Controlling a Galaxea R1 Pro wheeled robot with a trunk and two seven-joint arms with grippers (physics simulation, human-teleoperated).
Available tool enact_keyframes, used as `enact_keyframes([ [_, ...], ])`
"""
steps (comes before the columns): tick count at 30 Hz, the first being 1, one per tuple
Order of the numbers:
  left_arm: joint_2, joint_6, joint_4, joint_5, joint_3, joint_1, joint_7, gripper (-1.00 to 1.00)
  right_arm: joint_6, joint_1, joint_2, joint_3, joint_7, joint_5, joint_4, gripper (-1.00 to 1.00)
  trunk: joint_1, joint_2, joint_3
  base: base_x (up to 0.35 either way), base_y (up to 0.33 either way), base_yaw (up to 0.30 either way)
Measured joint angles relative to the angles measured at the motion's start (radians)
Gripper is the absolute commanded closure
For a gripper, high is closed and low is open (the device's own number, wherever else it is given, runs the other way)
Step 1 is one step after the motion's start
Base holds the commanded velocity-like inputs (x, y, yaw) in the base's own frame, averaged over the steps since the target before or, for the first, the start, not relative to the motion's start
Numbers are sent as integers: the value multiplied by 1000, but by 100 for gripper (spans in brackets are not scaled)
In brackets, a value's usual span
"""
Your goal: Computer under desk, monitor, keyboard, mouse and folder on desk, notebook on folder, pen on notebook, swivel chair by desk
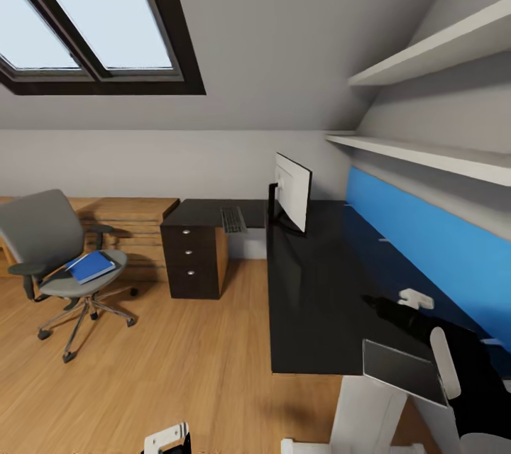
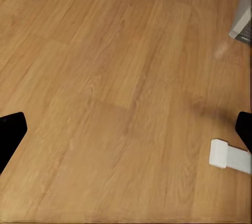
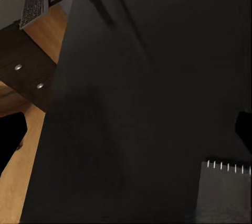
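Where the glossy black counter (image 1: pixel 312 298) runs along the blue wall panel (image 1: pixel 426 241), a thin white-backed monitor (image 1: pixel 292 190) is seen upright, with a flat dark keyboard (image 1: pixel 232 219) beyond it and a grey spiral-bound notebook (image 1: pixel 401 370) at the near edge. A blue folder (image 1: pixel 91 266) is left on the grey swivel chair (image 1: pixel 64 262), well apart from the monitor. Both the left pincer (image 2: pixel 126 129) and the right pincer (image 3: pixel 131 129) are spread wide, holding nothing.

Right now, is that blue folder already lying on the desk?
No, the blue folder lies on the seat of the swivel chair, which stands on the wooden floor apart from the desk.
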Motion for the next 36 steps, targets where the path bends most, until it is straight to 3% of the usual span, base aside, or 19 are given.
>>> enact_keyframes([
  [13, 1, -1, -1, 0, 1, 0, 1, -100, 34, 0, -2, -14, 0, -1, 0, -100, 0, 0, 0, -262, 2, -13],
  [15, 1, -1, -4, 0, 2, 0, 2, -100, 52, 0, -2, -44, 0, -21, 0, -100, 0, 0, 0, -27, 0, 0],
  [28, -1, -1, -59, 1, 2, 0, 3, -100, 90, 1, -2, -94, 0, -95, 21, -100, -1, 0, 0, -6, 0, 0],
  [31, -2, -1, -66, 1, 2, 0, 3, -100, 111, 1, -4, -134, 0, -140, 50, -100, 7, -14, -6, 0, 0, 0],
  [33, -2, 0, -69, 0, 2, 0, 3, -100, 141, 2, -6, -204, 0, -194, 76, -100, 15, -28, -12, 0, 0, 0],
  [36, -2, 0, -69, 0, 2, 0, 4, -100, 155, 2, -9, -230, 0, -210, 82, -100, 26, -49, -22, 0, 0, 0],
])
